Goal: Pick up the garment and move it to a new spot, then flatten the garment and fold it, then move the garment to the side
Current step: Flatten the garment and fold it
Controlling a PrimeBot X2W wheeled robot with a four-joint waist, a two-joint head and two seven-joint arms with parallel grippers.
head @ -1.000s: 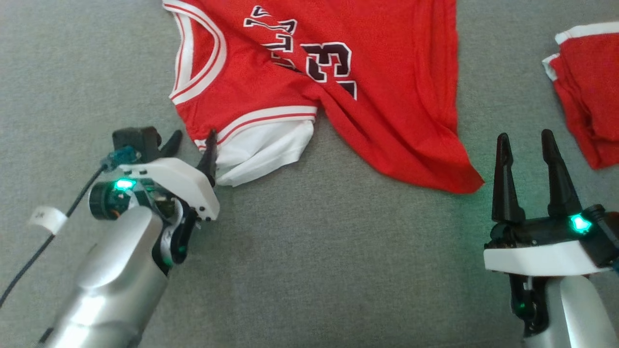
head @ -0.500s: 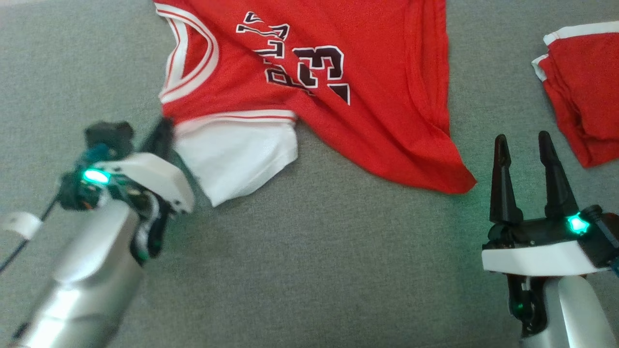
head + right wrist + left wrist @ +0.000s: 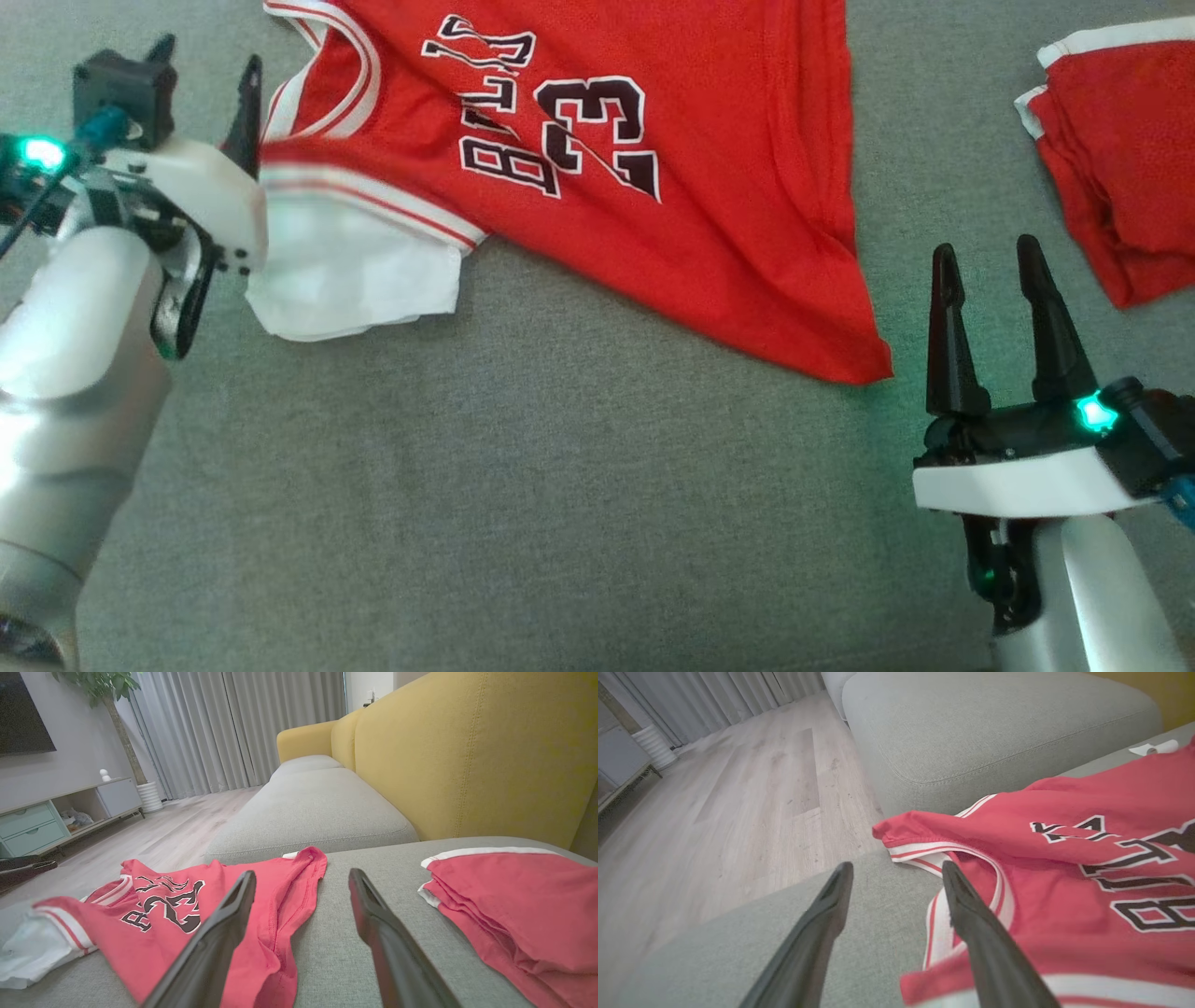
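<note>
The garment [image 3: 728, 187] is a red jersey with black "BULLS 23" lettering, spread across the grey cushion at the top of the head view. Its white sleeve [image 3: 345, 271] lies at the lower left. My left gripper [image 3: 207, 79] stands open by the collar, its inner finger at the red and white shoulder trim. In the left wrist view the gripper [image 3: 896, 868] has bare cushion between its fingers, and the garment [image 3: 1041, 807] lies to the right. My right gripper [image 3: 985, 250] is open just right of the hem corner. In the right wrist view this gripper [image 3: 301, 873] points past the garment [image 3: 285, 896].
A second red piece with white trim [image 3: 1111, 168] lies bunched at the far right, also in the right wrist view [image 3: 514, 905]. The grey cushion [image 3: 560, 485] stretches toward me. A yellow backrest [image 3: 467, 756] rises behind. Wooden floor [image 3: 714, 812] drops off past the cushion edge.
My left gripper shut on the jersey's shoulder by the white sleeve, dragged it left and away from me, then let go and opened. The sleeve now lies spread out. The right gripper stayed put.
</note>
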